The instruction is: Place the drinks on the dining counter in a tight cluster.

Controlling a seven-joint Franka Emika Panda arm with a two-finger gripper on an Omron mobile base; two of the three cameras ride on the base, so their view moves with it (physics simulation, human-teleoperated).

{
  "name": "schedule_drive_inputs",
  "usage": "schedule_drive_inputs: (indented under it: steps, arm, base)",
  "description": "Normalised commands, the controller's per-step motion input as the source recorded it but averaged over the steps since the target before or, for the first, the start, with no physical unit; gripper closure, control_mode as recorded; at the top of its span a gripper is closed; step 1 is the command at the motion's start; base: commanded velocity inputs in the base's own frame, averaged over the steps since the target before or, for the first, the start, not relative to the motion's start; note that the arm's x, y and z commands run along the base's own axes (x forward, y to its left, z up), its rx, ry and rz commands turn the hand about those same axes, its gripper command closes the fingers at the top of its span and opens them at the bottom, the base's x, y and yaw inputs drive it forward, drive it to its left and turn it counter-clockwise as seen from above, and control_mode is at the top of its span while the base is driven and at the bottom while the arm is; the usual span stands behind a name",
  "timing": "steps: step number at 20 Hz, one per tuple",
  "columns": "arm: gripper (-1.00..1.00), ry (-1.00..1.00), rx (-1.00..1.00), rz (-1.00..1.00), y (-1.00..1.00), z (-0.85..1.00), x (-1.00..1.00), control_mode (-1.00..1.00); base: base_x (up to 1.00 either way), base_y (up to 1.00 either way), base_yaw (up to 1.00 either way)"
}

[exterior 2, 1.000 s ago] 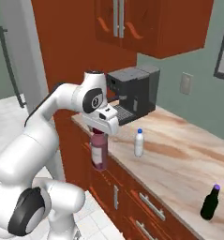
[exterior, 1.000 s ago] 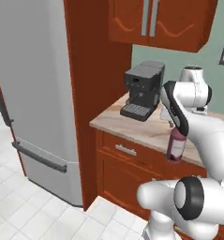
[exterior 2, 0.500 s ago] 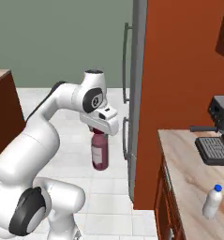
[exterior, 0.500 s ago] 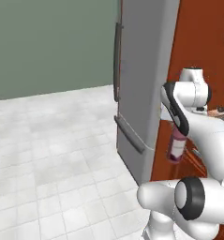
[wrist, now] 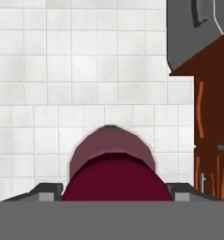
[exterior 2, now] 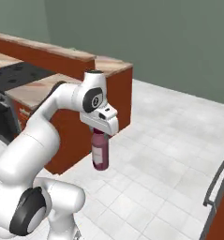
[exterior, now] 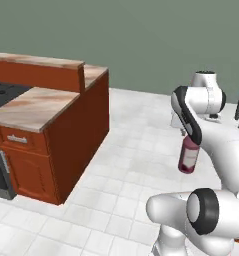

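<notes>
A: Maroon bottle point(exterior: 189, 156) — attitude?

B: Upright, long axis vertical, neck up in the gripper point(exterior 2: 100, 132), base down; it hangs in the air over the white tiled floor point(exterior: 126, 165). Jaws clamped on its neck.

A: Edges?

B: Dining counter point(exterior: 38, 61), raised marble slab, stands well to the left; the lower marble top point(exterior: 31, 102) ends in a square corner. Broad bare floor lies between the bottle and the cabinet side.

Glossy white rounded arm point(exterior 2: 43, 117), dark grey joint discs, bulbous white base, tool fingertips seemingly dark
</notes>
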Motion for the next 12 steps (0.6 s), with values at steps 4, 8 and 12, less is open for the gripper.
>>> schedule_drive_inputs:
  steps: [4,8,12]
  arm:
    - [1.00,0.00,0.00,0.00,0.00,0.00,0.00,1.00]
    - [1.00,0.00,0.00,0.00,0.00,0.00,0.00,1.00]
    - [1.00,0.00,0.00,0.00,0.00,0.00,0.00,1.00]
  base:
    - [0.04,0.00,0.97]
    - [0.22,-0.04,0.78]
    - [0.59,-0.22,0.34]
